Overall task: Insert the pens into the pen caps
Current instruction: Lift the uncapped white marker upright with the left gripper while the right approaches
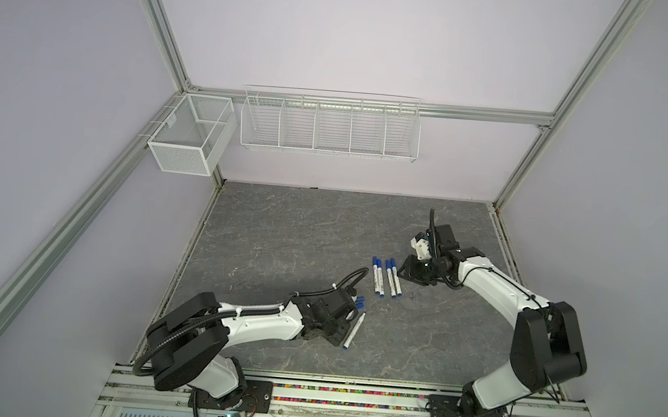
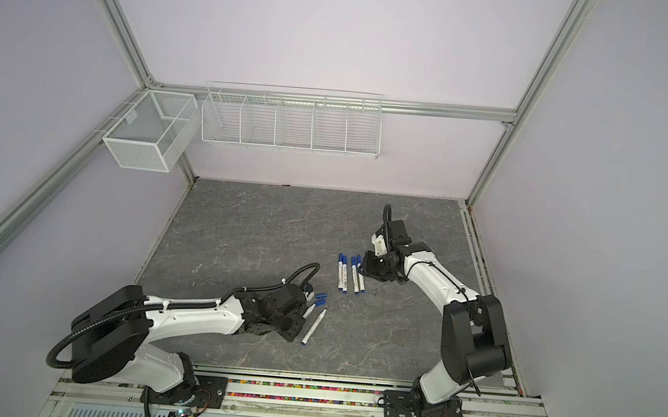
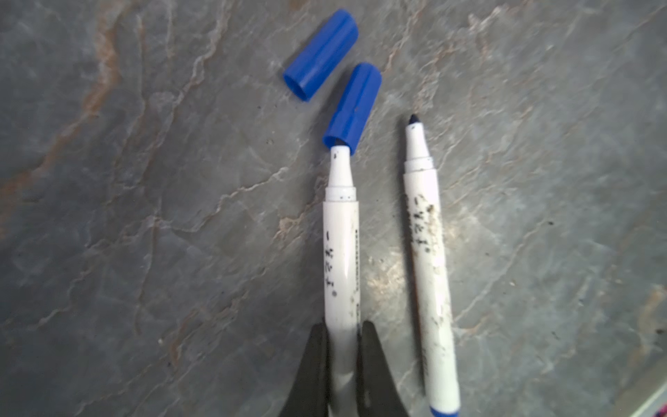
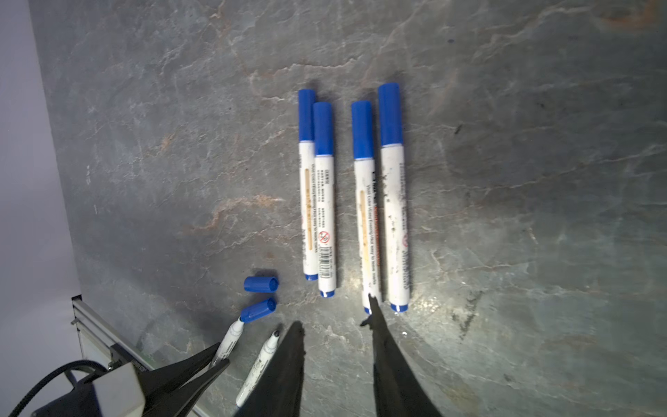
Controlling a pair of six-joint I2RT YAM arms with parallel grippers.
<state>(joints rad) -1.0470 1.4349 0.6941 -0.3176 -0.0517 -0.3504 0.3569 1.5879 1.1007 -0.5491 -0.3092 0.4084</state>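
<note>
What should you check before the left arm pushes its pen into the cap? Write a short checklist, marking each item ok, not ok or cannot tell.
1. Grip: the left gripper is shut on the held pen. Ok.
2. Tip: the held pen's tip sits at the mouth of the near cap. Ok.
3. Alignment: the near cap lies at an angle to the pen. Not ok.
4. Bracing: nothing holds the near cap. The right gripper, open and empty, is by the four capped pens. Not ok.
5. Clearance: the other uncapped pen lies beside the held pen, apart. Ok.
6. Tip already inside the cap: cannot tell.
</note>
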